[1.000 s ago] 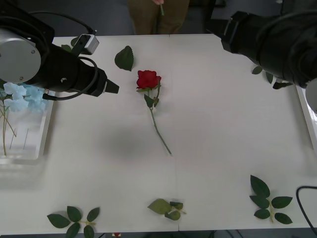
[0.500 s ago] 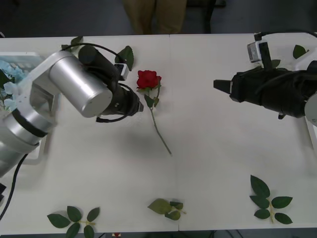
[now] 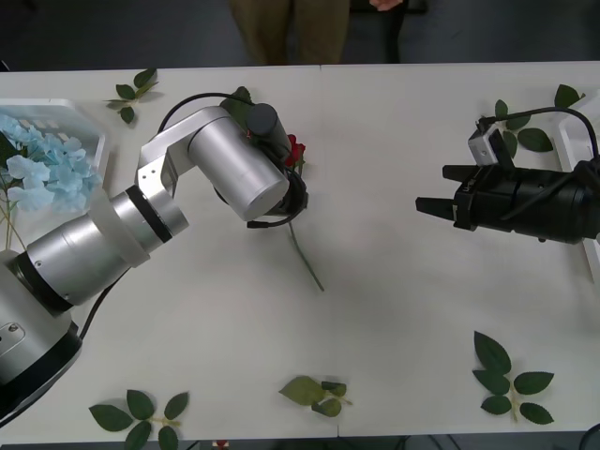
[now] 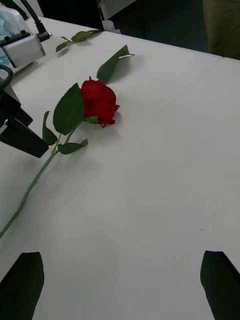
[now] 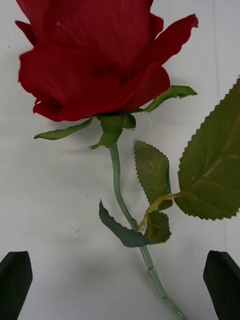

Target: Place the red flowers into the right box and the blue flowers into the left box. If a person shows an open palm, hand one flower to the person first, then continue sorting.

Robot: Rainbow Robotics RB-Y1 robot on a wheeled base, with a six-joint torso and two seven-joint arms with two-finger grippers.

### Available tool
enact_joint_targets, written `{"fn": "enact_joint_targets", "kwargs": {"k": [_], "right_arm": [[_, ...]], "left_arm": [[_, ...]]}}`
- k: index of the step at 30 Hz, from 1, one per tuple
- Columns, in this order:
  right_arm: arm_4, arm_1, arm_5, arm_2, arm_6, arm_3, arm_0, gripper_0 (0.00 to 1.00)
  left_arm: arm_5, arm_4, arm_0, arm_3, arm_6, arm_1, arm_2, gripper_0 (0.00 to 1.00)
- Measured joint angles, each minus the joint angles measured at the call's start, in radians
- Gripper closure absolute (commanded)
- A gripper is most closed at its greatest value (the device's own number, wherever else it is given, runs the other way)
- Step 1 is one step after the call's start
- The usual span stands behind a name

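Observation:
One of the red flowers [image 3: 296, 150] lies mid-table with its stem [image 3: 306, 255] running toward me; my left arm covers most of its head. In the left wrist view the rose head [image 5: 95, 55] is close up, and my left gripper [image 5: 120, 292] hangs open over the stem [image 5: 119, 185] just below the head. My right gripper [image 3: 433, 192] is open above bare table to the right of the rose [image 4: 100, 102], pointing at it. The blue flowers [image 3: 42, 169] lie in the left box [image 3: 89, 127]. The right box [image 3: 587, 101] shows as a white rim at the far right.
Loose green leaf sprigs lie at the back left [image 3: 136, 89], the back right [image 3: 534, 139], the front right [image 3: 511, 375], the front middle [image 3: 314, 392] and the front left [image 3: 141, 417]. A person in tan trousers [image 3: 291, 28] stands behind the table.
My left arm swung from beside the left box to right over the rose. My right arm came down from the back right and now points at the rose from the right.

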Motion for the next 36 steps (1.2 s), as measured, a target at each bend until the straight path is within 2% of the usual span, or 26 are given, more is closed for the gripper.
{"fn": "enact_joint_targets", "kwargs": {"k": [10,15,16,17,18,19,36], "right_arm": [[-0.026,0.001,0.002,-0.001,0.0,0.001,-0.002,0.09],[-0.029,0.002,0.0,-0.001,0.0,0.002,-0.003,0.09],[-0.031,0.002,0.0,-0.001,0.0,0.002,-0.003,0.09],[-0.033,0.002,0.0,-0.001,0.0,0.002,-0.004,0.09],[-0.034,0.002,-0.002,-0.001,0.0,0.002,-0.004,0.09],[-0.034,0.002,-0.003,-0.001,0.0,0.002,-0.004,0.09],[-0.036,0.002,-0.025,-0.001,0.0,0.002,-0.004,0.1]], "left_arm": [[-0.095,-0.005,-0.069,0.197,0.02,-0.035,-0.177,0.0],[-0.162,-0.005,-0.094,0.229,0.034,-0.037,-0.231,0.0],[-0.172,-0.005,-0.096,0.233,0.041,-0.037,-0.234,0.45],[-0.178,-0.005,-0.098,0.235,0.049,-0.037,-0.236,0.82],[-0.18,-0.005,-0.1,0.237,0.057,-0.038,-0.236,0.97],[-0.181,-0.005,-0.101,0.239,0.061,-0.038,-0.236,1.0],[-0.187,-0.002,-0.106,0.247,0.065,-0.037,-0.236,1.0]]}}
